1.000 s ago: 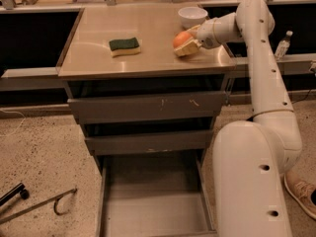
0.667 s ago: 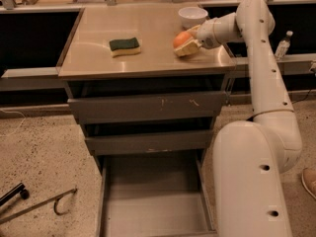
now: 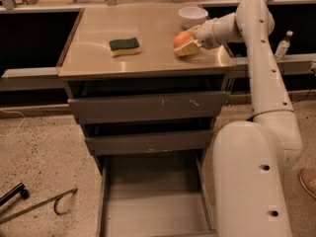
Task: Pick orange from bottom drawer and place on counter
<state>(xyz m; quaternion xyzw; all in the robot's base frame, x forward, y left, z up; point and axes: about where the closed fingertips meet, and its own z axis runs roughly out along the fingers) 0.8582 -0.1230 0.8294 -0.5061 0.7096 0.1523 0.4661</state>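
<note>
Cut off: a metal hook tool (image 3: pixel 34 204) on the floor runs off the left edge; the bottom drawer (image 3: pixel 153 211) is cropped at the lower edge, and the robot's white base (image 3: pixel 252 181) covers its right front corner.
Hard to tell: whether the orange (image 3: pixel 180 37) rests on the desk (image 3: pixel 98 63) or sits just above it.
Bottom drawer: pulled out, grey floor showing.
White bowl (image 3: pixel 193 17): at the desk's back right corner; contents not visible.
Sponge (image 3: pixel 125 46): green and yellow, lying flat left of the desk's centre.
Orange: near the desk's right edge, just in front of the bowl.
Claw (image 3: pixel 186 44): reaching in from the right, opening around the orange.
Bottle (image 3: pixel 283 44): clear, standing beyond the arm, off the desk.
</note>
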